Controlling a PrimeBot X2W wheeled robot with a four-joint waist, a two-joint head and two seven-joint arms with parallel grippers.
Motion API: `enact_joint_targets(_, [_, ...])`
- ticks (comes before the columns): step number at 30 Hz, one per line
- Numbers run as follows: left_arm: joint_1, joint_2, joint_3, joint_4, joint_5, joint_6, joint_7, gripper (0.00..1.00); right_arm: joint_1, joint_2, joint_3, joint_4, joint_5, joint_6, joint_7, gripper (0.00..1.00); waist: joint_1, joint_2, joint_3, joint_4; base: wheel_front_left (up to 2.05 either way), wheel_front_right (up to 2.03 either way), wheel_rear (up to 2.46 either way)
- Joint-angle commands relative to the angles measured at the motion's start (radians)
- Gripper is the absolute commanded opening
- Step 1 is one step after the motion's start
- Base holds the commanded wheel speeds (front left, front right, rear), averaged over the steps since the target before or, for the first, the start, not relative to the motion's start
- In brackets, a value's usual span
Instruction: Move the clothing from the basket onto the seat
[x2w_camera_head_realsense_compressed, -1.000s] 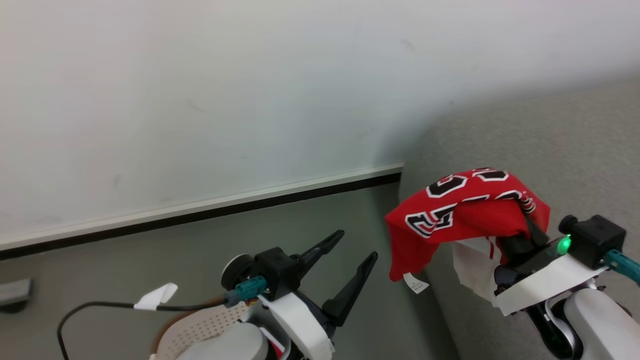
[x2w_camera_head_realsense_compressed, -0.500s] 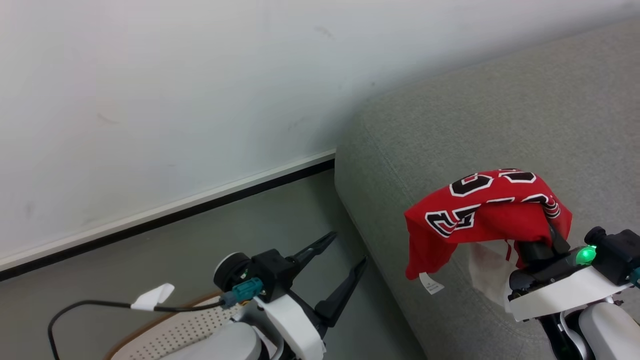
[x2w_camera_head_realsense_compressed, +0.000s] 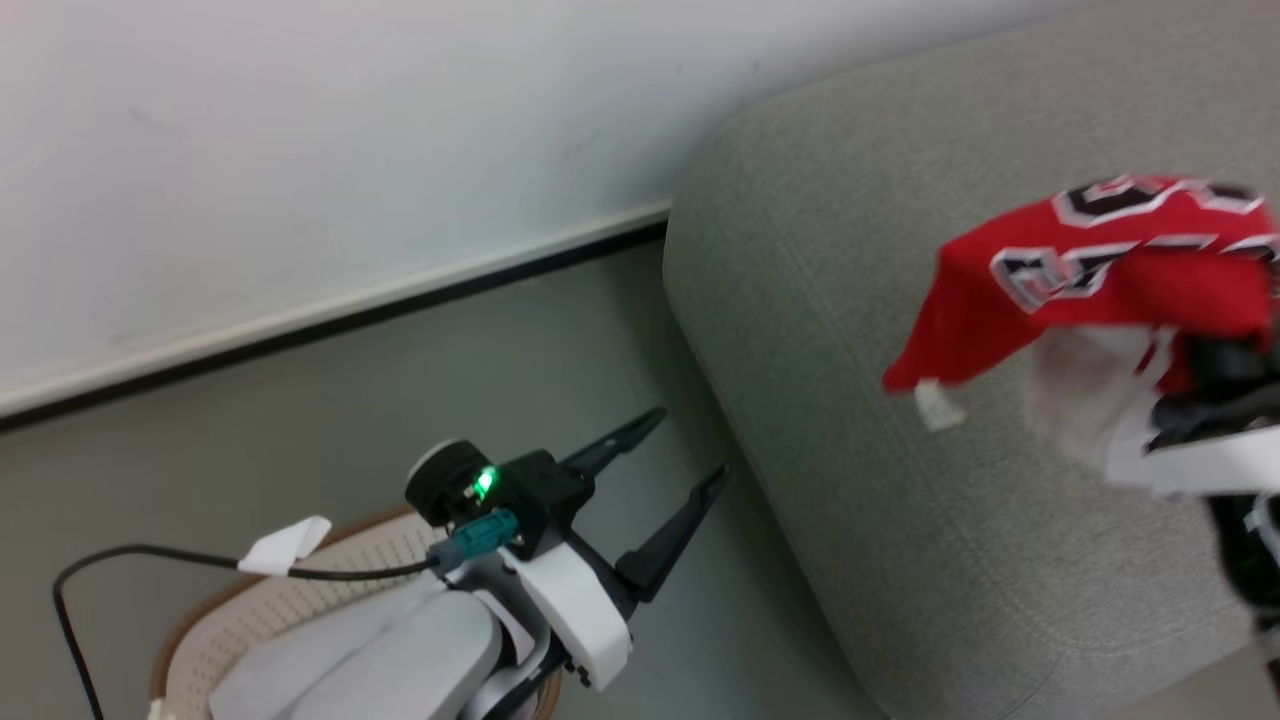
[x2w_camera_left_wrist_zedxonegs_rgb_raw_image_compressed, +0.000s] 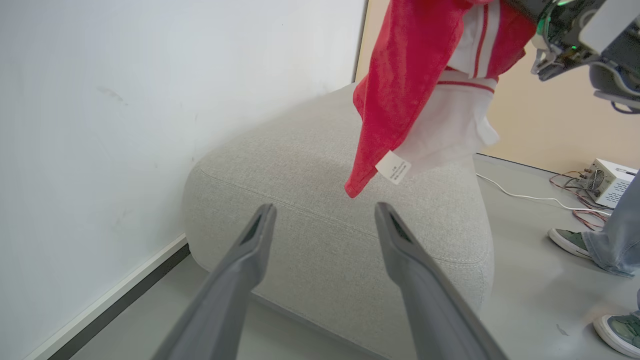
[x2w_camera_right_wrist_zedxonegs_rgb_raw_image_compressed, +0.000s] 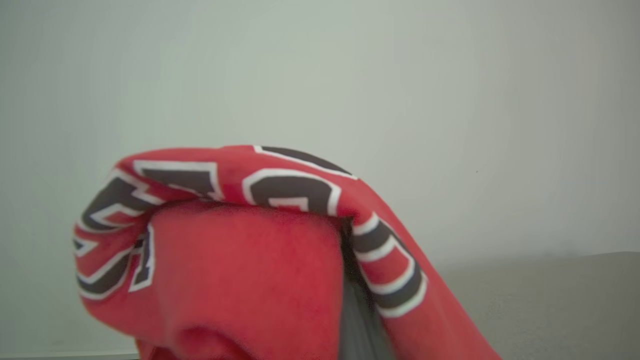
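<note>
nearest to the robot stands the white perforated plastic basket (x2w_camera_head_realsense_compressed: 290, 610) with a brown rim, partly covered by the pale left forearm. just beyond it the left gripper (x2w_camera_head_realsense_compressed: 690, 440) hangs with its two long dark fingers spread wide and nothing between them. they point toward the side of the big grey woven-fabric sofa (x2w_camera_head_realsense_compressed: 850, 300) with rounded edges. further on, the right gripper (x2w_camera_head_realsense_compressed: 1205, 365) is above the sofa top and holds the red sports jersey (x2w_camera_head_realsense_compressed: 1100, 270) with black-and-white numbers. the cloth is bunched over the fingers, so i cannot tell how narrow the jaws are. the jersey is in the air and seems clear of the cushion. its long side falls straight down from the gripper, with a white label at the lowest corner. so the seat lies directly below the garment, and the right arm is much the nearer one. i judge the coming move needs only to go down and let go. behind all is the plain white wall (x2w_camera_head_realsense_compressed: 300, 150).
</note>
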Motion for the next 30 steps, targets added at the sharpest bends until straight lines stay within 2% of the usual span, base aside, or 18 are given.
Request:
enact_joint_targets(1, [-0.022,0.015,0.002,-0.013,0.018,-0.002,0.013,1.00,-0.041,-0.016,-0.030,0.011,0.019,-0.002,-0.003,0.00,-0.0001,-0.0001,0.084,0.033,0.00,0.00,0.00])
enact_joint_targets(11, [-0.126,0.078,0.019,-0.108,0.049,-0.009,0.072,1.00,-0.253,-0.084,-0.287,0.101,0.071,-0.002,-0.003,0.00,-0.0001,-0.0001,0.329,0.131,0.00,0.00,0.00])
enact_joint_targets(18, [-0.164,0.114,0.045,-0.149,0.058,0.004,0.084,1.00,-0.408,-0.122,-0.413,0.234,0.077,-0.002,-0.002,0.00,-0.0001,-0.0001,0.424,0.183,0.00,0.00,0.00])
enact_joint_targets(23, [-0.183,0.131,0.058,-0.174,0.061,0.012,0.092,1.00,-0.491,-0.147,-0.441,0.324,0.030,-0.002,-0.002,0.00,-0.0001,-0.0001,0.487,0.217,0.00,0.00,0.00])
enact_joint_targets(30, [-0.186,0.150,0.070,-0.187,0.058,0.022,0.086,1.00,-0.557,-0.146,-0.358,0.546,-0.020,-0.002,0.009,0.00,-0.0001,-0.0001,0.533,0.241,0.00,0.00,0.00])
